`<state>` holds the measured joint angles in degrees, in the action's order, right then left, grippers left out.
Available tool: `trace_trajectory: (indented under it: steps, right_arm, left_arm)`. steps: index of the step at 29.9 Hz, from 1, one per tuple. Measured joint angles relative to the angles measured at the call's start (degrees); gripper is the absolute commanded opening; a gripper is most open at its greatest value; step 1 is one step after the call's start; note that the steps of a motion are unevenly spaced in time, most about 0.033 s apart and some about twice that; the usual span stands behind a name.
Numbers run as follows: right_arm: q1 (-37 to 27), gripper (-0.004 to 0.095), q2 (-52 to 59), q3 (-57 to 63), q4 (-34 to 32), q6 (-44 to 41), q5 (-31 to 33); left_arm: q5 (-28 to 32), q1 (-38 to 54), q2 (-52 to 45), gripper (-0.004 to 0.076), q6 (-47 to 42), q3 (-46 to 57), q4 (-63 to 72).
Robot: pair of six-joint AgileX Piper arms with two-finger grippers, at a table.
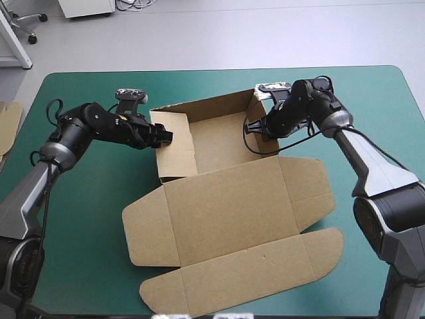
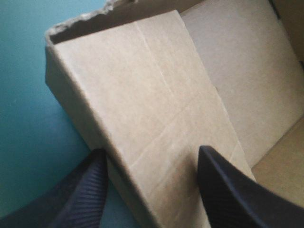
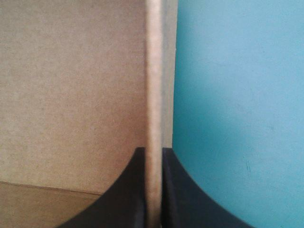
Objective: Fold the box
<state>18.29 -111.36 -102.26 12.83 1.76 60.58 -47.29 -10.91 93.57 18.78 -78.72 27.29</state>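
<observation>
no text, label, brand, number or sign legible on the box (image 1: 232, 206) or anywhere around it.
</observation>
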Motion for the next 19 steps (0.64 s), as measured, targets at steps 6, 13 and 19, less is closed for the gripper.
trace_trajectory:
  steps: [6, 13, 19]
  right_arm:
    - [0.5, -0.0025, 0.0, 0.0, 0.0, -0.2, -0.1]
    - [1.6, -0.0024, 0.0, 0.0, -1.2, -1.8, -0.6]
    - [1.8, -0.0021, 0.0, 0.0, -2.2, -4.3, -0.9]
  left_arm:
    - [0.8, -1.5, 0.0, 0.0333, -6.4, 0.0, -6.4]
    - [1.4, -5.6, 1.5, 0.0320, -17.8, -2.1, -18.7]
    - [-2.2, -8.1, 6.1, 0.0320, -26.7, -8.4, -26.0]
